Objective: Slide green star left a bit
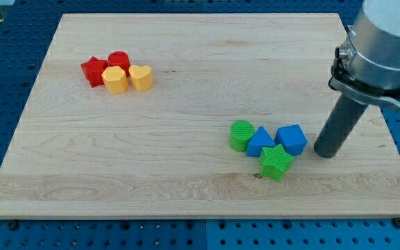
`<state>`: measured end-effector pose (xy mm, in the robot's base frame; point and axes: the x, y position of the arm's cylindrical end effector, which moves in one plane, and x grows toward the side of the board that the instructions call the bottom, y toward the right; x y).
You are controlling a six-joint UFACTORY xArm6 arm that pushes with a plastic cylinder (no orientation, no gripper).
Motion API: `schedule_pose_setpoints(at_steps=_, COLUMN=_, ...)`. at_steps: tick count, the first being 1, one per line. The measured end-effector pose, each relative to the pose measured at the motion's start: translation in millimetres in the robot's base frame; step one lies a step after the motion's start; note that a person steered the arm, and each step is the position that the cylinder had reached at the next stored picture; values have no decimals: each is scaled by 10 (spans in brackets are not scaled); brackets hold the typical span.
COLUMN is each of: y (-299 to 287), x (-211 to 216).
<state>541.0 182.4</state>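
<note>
The green star [276, 163] lies in the lower right of the frame, touching a blue triangle [260, 142] and a blue cube [292, 139], with a green cylinder [241, 135] at their left. My tip [324, 153] rests on the wooden board [186, 104] just right of the cube; it is a bare rod, grasping nothing. Two red and two yellow blocks cluster upper left.

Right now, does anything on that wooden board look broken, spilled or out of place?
Nothing stands out. Red and yellow blocks huddle upper left; the green star touches blue blocks; my tip rests to their right.
</note>
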Motion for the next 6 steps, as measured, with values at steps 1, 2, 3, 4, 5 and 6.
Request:
schedule_pose_setpoints(at_steps=1, y=-80, x=237)
schedule_pose_setpoints(at_steps=2, y=-150, x=239)
schedule_pose_setpoints(at_steps=3, y=-533, x=271)
schedule_pose_setpoints(at_steps=4, y=-632, x=304)
schedule_pose_setpoints(at_steps=5, y=-605, x=309)
schedule_pose_setpoints(at_steps=6, y=-558, x=440)
